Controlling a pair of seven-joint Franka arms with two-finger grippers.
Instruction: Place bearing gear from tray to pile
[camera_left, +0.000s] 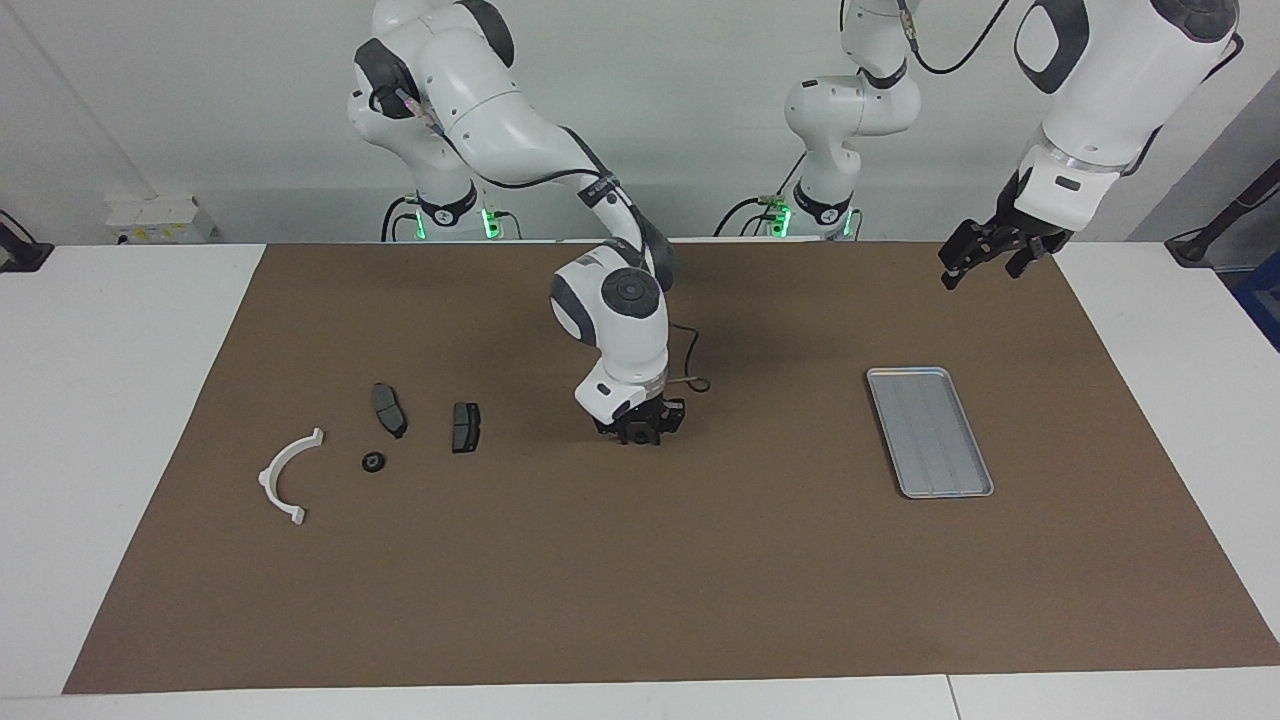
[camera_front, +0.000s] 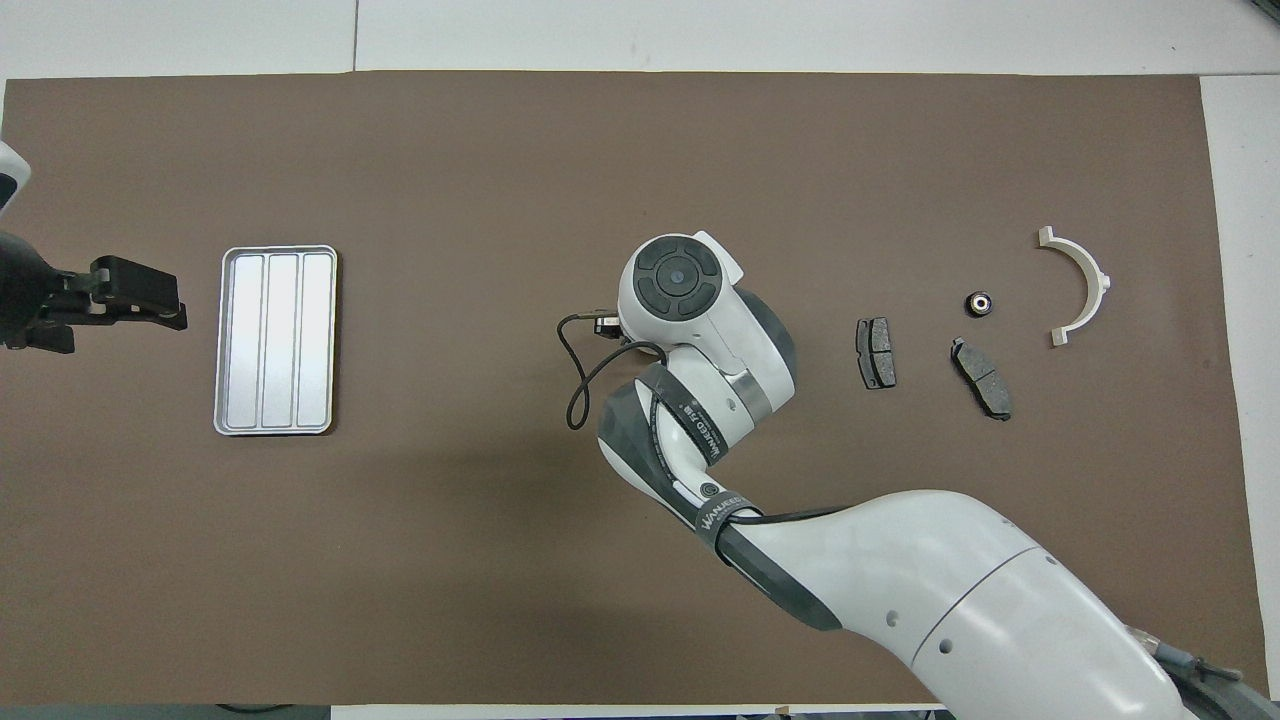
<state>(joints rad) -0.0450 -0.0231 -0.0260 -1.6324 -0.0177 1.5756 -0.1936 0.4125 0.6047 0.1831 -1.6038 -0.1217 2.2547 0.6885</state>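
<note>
The silver tray (camera_left: 928, 430) lies toward the left arm's end of the table, and nothing shows in it; it also shows in the overhead view (camera_front: 276, 340). The pile lies toward the right arm's end: two dark plates (camera_left: 389, 409) (camera_left: 465, 426) and a white arc bracket (camera_left: 285, 475). A small black bearing gear (camera_left: 373, 462) (camera_front: 978, 303) rests on the mat among them, between the arc and the plates. My right gripper (camera_left: 640, 425) hangs low over the bare mat at the table's middle, between pile and tray. My left gripper (camera_left: 985, 258) is open, raised beside the tray.
A brown mat (camera_left: 640, 580) covers most of the white table. A black cable (camera_front: 580, 370) loops from the right wrist. In the overhead view the right hand (camera_front: 680, 290) hides its own fingers.
</note>
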